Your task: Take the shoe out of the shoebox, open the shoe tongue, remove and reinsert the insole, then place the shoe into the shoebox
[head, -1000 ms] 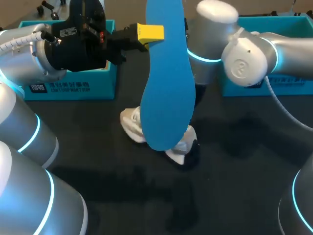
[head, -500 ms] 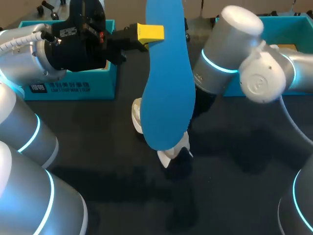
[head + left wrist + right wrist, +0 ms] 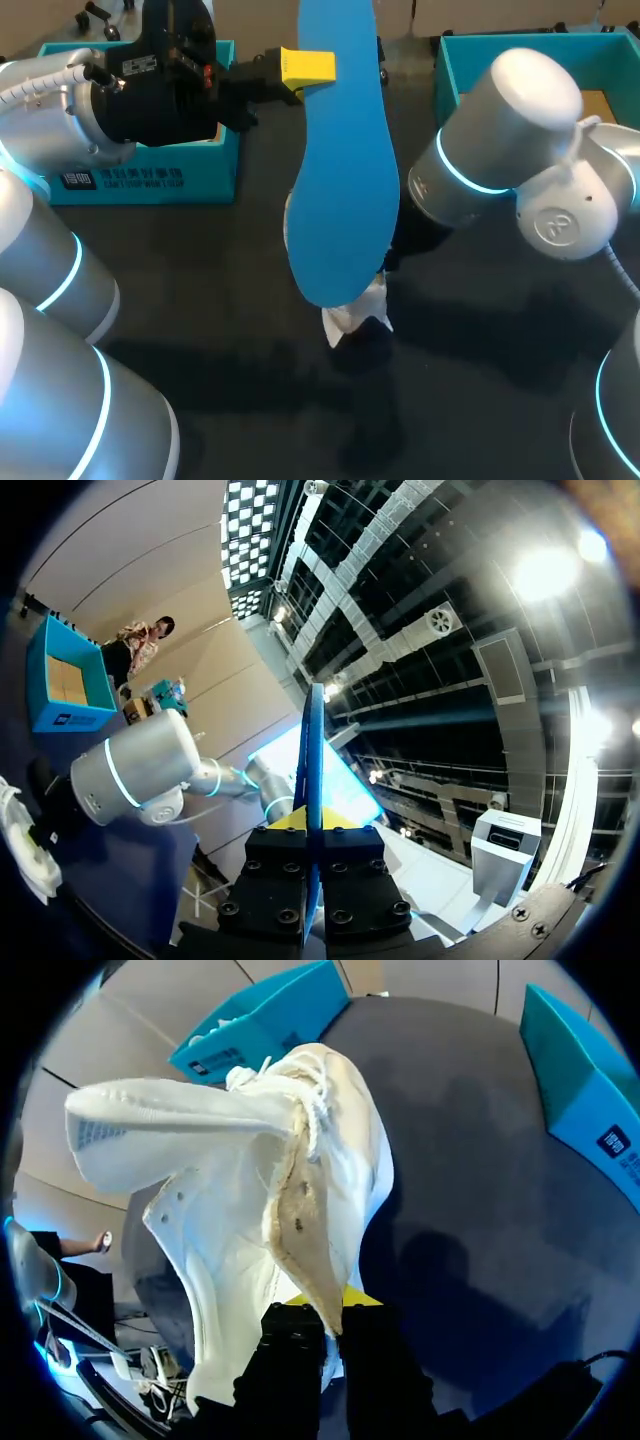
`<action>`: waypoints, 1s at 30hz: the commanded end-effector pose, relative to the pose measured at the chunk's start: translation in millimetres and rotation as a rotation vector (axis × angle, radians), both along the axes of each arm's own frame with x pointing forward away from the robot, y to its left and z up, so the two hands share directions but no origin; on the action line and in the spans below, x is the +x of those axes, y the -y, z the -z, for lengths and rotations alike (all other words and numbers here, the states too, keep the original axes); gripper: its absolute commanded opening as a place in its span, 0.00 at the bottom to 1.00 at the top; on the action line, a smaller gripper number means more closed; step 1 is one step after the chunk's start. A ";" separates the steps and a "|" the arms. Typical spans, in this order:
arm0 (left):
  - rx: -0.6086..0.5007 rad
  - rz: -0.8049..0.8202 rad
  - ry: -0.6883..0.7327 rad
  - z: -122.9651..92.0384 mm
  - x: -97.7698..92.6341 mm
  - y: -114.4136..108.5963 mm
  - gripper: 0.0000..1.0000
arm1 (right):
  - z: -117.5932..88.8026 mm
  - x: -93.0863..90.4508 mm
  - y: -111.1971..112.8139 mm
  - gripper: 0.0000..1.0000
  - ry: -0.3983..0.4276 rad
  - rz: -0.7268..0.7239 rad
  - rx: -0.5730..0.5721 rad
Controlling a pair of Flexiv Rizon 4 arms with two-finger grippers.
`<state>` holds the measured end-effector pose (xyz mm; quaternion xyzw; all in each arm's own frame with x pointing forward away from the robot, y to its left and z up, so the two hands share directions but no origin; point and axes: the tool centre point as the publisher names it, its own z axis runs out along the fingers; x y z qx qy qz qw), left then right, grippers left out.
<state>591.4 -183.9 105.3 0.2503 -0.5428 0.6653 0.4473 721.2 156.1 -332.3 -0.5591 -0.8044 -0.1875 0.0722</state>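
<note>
- Both pairs of jaws are clenched: the left gripper [image 3: 307, 67] is closed on the insole [image 3: 345, 180], and the right gripper [image 3: 322, 1322] is closed on the rim of the shoe [image 3: 250, 1180].
- The insole is held roughly flat, high above the table [image 3: 200, 300]. It is gripped away from the wide rounded end, which points toward the robot. In the left wrist view it is seen edge-on between the fingers.
- In the head view the shoe is found below and behind the insole and is mostly hidden by it. It seems to be held off the table. A wide white flap, probably the tongue, stands open.
- An open box [image 3: 440, 75] is seen at the far right of the table and a second teal box [image 3: 140, 180] at the far left. Neither is touched.
- The insole is judged light, thin and bendable. The present hold, away from the wide end, should be kept, so that this end can be led in first without buckling.
- The shoe is judged light, with a soft cloth upper that gives way under the fingers. A hold on the firmer heel collar is advised, so that the mouth is left free.
</note>
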 end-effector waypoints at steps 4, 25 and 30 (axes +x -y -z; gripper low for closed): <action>-0.004 -0.013 -0.004 -4.0 -6.2 5.1 0.00 | -0.6 -2.0 0.5 0.00 0.010 0.006 0.006; -0.004 -0.013 -0.004 -4.0 -6.2 5.1 0.00 | 16.3 -9.9 32.1 0.00 0.017 0.248 -0.038; -0.004 -0.013 -0.004 -4.0 -6.2 5.1 0.00 | 27.6 -6.2 28.6 0.00 0.044 0.240 -0.039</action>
